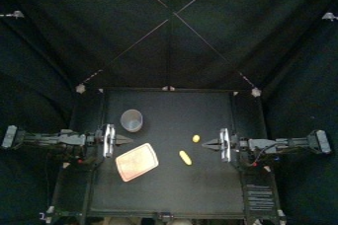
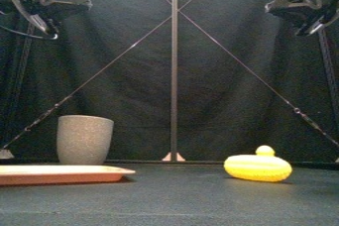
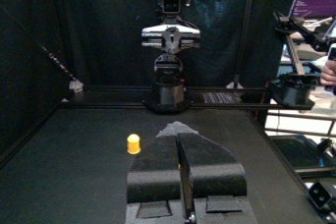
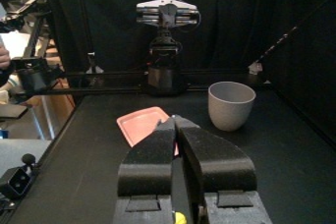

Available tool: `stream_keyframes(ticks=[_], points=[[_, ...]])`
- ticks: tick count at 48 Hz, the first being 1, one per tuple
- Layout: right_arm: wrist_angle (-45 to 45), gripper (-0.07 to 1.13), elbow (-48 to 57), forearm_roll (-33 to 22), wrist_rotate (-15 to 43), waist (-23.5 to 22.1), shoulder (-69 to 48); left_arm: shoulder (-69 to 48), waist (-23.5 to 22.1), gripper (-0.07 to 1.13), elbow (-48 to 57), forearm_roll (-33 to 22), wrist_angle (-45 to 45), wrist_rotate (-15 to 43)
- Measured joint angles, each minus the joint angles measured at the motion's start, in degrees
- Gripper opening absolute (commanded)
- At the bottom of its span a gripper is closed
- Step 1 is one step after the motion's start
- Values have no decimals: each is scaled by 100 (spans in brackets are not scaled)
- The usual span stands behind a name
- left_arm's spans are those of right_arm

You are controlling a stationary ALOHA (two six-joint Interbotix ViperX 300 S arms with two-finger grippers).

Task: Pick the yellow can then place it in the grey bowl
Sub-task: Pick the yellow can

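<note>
Top view has both arms raised at the sides of the table (image 1: 172,194), left gripper (image 1: 106,143) and right gripper (image 1: 224,145) facing each other, each with jaws pressed together and holding nothing. The yellow can (image 1: 197,138) stands upright just ahead of the right gripper, well apart from the left one. A yellow toy (image 1: 187,156) lies near the can. The grey cup (image 1: 132,119) stands near the left gripper, toward the back; the pink tray (image 1: 136,161) lies beside that gripper, toward the front

Black jointed arms (image 1: 50,140), left pincer (image 3: 182,138) and right pincer (image 4: 175,122) with broad black jaws, silver cross-plates (image 3: 171,37)
</note>
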Motion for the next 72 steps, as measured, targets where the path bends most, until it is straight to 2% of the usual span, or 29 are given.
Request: stream_keyframes(ticks=[4,12,21,25,28,40,43,58,72], points=[[0,13,18,0,-26,-123,70,18,62,2,9,-9,18,-9],[0,12,123,9,88,-686,853,35,123,2,9,-9,53,9],[0,15,18,9,176,-914,1837,44,132,2,185,-9,53,9],[9,20,-53,70,167,-1002,2197,44,141,2,246,-9,53,9],[9,29,-97,193,176,-1063,2417,44,141,2,272,-9,53,9],[0,99,-167,835,176,-1222,2821,44,132,3,281,-18,62,9],[-9,107,-167,976,176,-1257,2839,44,141,3,281,-9,62,9],[176,106,-176,1169,176,-1503,3146,70,141,3,281,-9,193,9],[782,106,-378,1266,176,-1881,4157,88,141,3,281,-18,369,9]])
